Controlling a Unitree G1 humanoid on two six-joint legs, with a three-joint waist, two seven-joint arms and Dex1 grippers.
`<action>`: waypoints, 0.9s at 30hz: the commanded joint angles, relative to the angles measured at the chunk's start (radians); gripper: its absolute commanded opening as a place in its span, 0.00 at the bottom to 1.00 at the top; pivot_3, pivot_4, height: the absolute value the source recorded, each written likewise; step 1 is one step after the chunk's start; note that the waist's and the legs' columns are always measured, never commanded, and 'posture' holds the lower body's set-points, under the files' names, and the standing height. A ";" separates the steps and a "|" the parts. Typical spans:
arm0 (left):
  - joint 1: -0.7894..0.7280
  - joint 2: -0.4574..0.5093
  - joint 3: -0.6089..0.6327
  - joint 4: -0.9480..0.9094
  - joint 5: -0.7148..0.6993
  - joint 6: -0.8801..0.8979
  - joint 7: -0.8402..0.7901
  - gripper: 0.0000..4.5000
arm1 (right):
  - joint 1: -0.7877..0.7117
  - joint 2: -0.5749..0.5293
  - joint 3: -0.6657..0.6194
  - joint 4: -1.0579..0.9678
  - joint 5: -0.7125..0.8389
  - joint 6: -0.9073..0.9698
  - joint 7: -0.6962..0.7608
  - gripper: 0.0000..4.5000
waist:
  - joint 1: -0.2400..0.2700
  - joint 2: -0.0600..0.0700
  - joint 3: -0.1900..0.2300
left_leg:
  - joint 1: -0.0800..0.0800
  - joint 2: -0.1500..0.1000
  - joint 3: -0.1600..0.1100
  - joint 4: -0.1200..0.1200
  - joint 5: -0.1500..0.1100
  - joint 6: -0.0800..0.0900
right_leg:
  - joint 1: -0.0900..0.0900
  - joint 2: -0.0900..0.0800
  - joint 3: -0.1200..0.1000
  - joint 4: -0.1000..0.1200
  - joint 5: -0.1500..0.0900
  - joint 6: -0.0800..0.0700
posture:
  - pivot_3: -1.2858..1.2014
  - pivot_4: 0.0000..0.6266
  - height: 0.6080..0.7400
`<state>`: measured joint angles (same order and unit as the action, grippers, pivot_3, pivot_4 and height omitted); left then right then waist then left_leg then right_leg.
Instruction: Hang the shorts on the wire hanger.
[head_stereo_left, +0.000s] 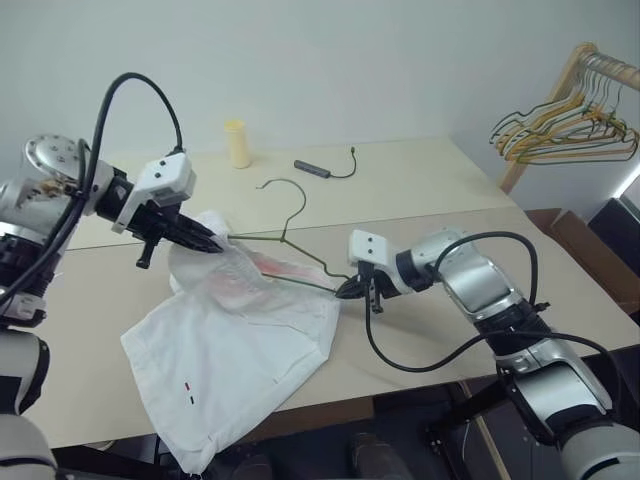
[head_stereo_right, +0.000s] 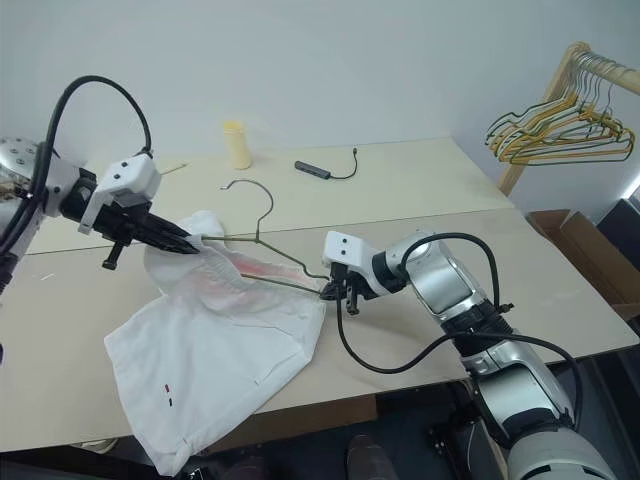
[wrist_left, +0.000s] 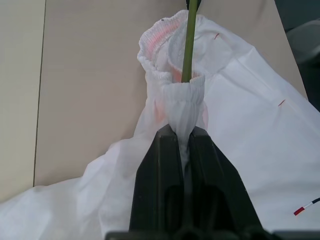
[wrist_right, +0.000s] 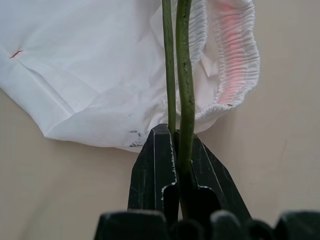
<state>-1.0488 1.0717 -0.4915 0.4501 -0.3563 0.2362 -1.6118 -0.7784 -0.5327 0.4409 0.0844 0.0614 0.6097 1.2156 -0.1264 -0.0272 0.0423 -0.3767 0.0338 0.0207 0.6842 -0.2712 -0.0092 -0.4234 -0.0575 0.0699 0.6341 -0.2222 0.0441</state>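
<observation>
The shorts (head_stereo_left: 235, 350) lie spread on the pale table (head_stereo_left: 420, 185), their lower hem hanging a little over the near edge, with a tiny dark-red mark near that hem. The gathered waistband, tinted pink, is lifted off the tabletop at the far-left corner of the cloth. The wire hanger (head_stereo_left: 290, 250) runs through the waist opening: one shoulder end is inside the bunched waistband, the other sticks out toward the right, and its hook curves up over the table behind the cloth.

The left gripper (head_stereo_left: 212, 243) is clamped on a pinch of the waistband; in the left wrist view the two black fingers (wrist_left: 160, 170) squeeze the gathered elastic with the green wire emerging just beyond it. The right gripper (head_stereo_left: 350, 289) is closed on the hanger's right end, both wire strands caught between its fingers (wrist_right: 157, 160) just beside the shorts' edge.

Farther back on the table stand a pale yellow cup (head_stereo_left: 237, 143) and a dark cable adapter (head_stereo_left: 315, 169). At the far right, a wooden rack (head_stereo_left: 565, 90) carries clustered yellow and grey hangers (head_stereo_left: 565, 130).
</observation>
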 joint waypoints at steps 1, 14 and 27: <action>-0.010 -0.003 0.009 0.015 0.014 -0.019 -0.003 0.01 | -0.036 0.012 -0.037 -0.052 0.028 -0.002 -0.005 0.00 | -0.001 0.000 0.000 | 0.000 0.000 0.000 0.000 0.000 0.000 | 0.000 0.000 0.000 0.000 0.000 0.000 | 0.48 0.00 1.00; 0.002 -0.038 0.108 0.050 0.108 -0.075 -0.003 0.00 | -0.020 0.025 -0.078 -0.017 -0.010 -0.142 -0.118 0.50 | -0.006 0.000 0.000 | 0.000 0.000 0.000 0.001 0.000 0.000 | 0.000 0.000 0.000 0.000 0.000 0.000 | 0.47 0.00 1.00; 0.003 -0.068 0.246 0.125 0.162 -0.105 -0.003 0.00 | 0.055 -0.066 -0.292 -0.151 0.207 0.200 -0.143 0.88 | -0.032 0.000 0.000 | -0.002 0.000 -0.002 0.002 0.000 0.000 | 0.000 -0.001 -0.001 0.000 0.000 0.000 | 0.47 0.00 1.00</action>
<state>-1.0396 0.9909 -0.2915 0.5849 -0.1928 0.1464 -1.6113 -0.7285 -0.5937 0.1760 -0.0189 0.2264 0.7441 1.0789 -0.1583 -0.0274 0.0421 -0.3785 0.0339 0.0186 0.6859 -0.2714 -0.0088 -0.4234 -0.0580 0.0687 0.6346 -0.2220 0.0441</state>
